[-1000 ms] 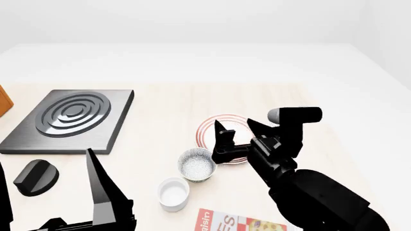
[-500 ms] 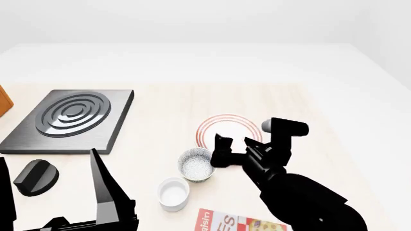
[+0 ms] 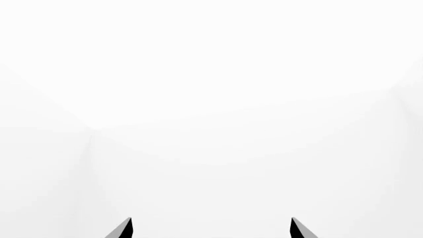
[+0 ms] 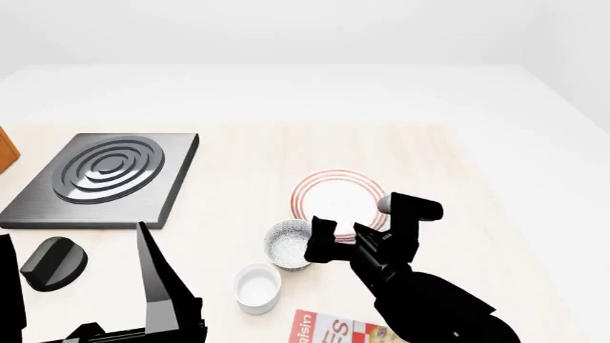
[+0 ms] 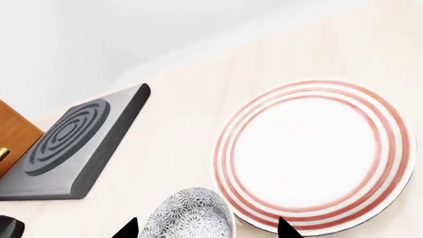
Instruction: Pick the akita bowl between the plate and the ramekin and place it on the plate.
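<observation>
Fingers of my right gripper [image 4: 333, 243] spread wide, grasping nothing — beside akita bowl [image 4: 288, 244], centre frame, plate [image 4: 339, 195] just above, left gripper [image 3: 210, 229] also open.

Pale wood table in a plain white room

My table [image 4: 238, 164] is light wood under even, soft light. Beyond it I see white floor and bare white walls; where they meet is faint, perhaps a corner.

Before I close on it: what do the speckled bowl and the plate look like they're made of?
Bowl: probably glazed ceramic, with a grey speckled pattern outside and a whitish speckled inside. Plate: likely glazed ceramic or porcelain, smooth white with thin red rim rings. It's a render, so neither is certain.
</observation>
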